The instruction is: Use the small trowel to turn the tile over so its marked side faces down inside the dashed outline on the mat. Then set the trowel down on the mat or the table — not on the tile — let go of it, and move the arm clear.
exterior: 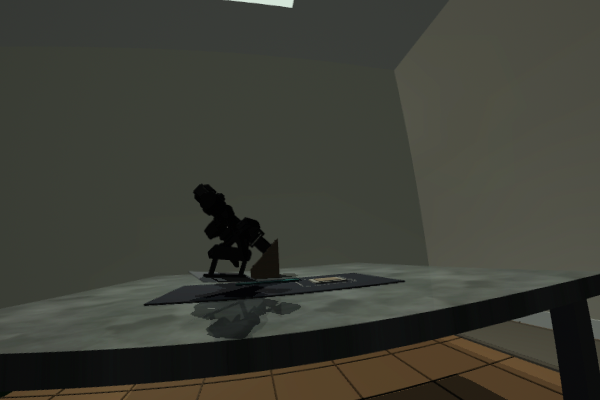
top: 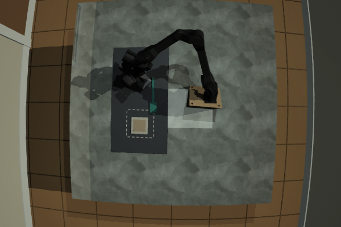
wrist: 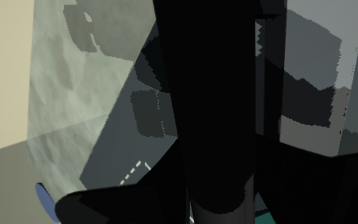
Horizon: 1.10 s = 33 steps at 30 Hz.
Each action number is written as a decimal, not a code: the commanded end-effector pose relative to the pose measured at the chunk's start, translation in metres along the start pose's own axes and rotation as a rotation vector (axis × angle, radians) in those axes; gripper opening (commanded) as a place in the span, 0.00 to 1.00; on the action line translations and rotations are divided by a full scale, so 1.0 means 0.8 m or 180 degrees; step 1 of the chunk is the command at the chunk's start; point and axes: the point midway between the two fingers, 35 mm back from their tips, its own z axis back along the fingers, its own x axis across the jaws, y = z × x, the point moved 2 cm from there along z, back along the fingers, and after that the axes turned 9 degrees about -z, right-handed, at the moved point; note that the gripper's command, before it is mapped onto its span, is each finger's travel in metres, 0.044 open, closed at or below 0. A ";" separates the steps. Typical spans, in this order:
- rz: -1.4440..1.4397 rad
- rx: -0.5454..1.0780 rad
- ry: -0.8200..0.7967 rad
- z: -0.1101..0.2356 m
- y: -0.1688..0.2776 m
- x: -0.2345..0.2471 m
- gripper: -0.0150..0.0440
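The tile (top: 139, 125) (exterior: 327, 279) lies flat inside the dashed outline (top: 127, 125) (wrist: 132, 172) on the dark mat (top: 139, 146) (exterior: 180, 295). Its upward face shows a tan square with a pale border. The teal trowel (top: 153, 93) (exterior: 270, 282) stretches low over the mat. Its triangular blade is at the outline's far right corner, apart from the tile. My gripper (top: 144, 80) (exterior: 226, 272) is open and off the trowel, to the left of its handle end, at the mat's far half. The wrist view is mostly blocked by the dark gripper body, with a teal sliver of the trowel (wrist: 265, 217) at the bottom.
The arm's wooden base plate (top: 196, 99) sits to the right of the mat on the grey marble table (top: 216, 170) (exterior: 430, 300). A tiled floor surrounds the table, with a wall to the left.
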 end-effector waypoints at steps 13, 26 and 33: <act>0.0821 0.0756 -0.0011 0.021 -0.049 -0.060 0.25; 0.1446 0.1409 -0.0280 0.056 -0.069 -0.116 0.25; 0.1729 0.1724 -0.0530 0.082 -0.076 -0.146 0.25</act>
